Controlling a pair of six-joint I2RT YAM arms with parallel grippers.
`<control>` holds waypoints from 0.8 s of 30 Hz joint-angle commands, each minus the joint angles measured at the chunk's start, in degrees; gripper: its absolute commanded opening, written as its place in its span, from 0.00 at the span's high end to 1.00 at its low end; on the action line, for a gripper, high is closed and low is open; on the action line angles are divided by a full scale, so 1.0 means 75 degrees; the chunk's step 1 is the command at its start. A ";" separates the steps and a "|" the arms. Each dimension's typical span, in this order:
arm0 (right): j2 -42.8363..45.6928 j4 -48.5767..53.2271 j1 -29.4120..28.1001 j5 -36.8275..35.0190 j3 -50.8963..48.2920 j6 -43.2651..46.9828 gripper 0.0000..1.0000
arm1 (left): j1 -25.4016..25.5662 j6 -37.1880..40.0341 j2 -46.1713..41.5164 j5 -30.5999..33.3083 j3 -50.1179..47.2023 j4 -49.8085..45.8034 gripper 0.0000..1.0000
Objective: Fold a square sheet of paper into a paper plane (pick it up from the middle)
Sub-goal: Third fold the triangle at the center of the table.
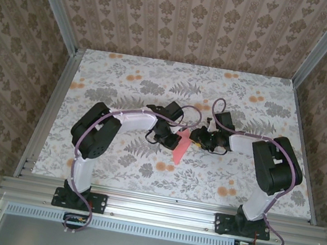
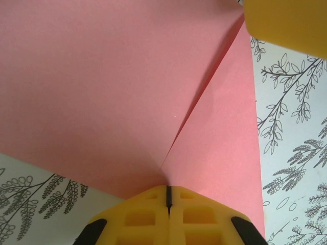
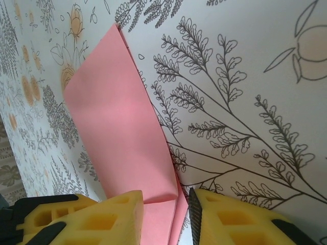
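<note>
One pink paper sheet [image 1: 180,148], already folded with a crease running through it [image 2: 102,92], lies on the middle of the table, its narrow end pointing toward the near edge. Two grippers meet at it. The left gripper [image 2: 168,193] is pinched tight on the paper where the creases converge. The right gripper [image 3: 166,200] has its jaws a narrow way apart with the doubled layers [image 3: 117,117] between them; whether they press the paper cannot be told. From above, the left gripper [image 1: 172,138] and right gripper [image 1: 196,138] sit on either side of the sheet. The two arms stand on the metal rail at the near edge, reaching over a tablecloth [image 1: 126,85] printed with grey ferns and orange flowers. Three walls of patterned wallpaper [image 1: 194,14] and aluminium rails [image 1: 161,209] enclose it.
</note>
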State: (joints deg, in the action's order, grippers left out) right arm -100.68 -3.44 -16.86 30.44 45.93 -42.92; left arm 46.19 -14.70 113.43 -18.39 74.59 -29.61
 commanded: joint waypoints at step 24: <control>-0.0359 -0.0257 -0.0174 0.1118 0.0029 0.0343 0.82 | -0.0041 -0.0327 -0.0575 0.0374 -0.0274 0.0174 0.86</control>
State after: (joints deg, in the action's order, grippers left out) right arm -102.04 -6.22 -17.89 36.49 45.89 -42.22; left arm 46.17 -15.68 112.64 -17.04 73.67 -29.12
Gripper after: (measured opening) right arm 0.188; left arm 0.131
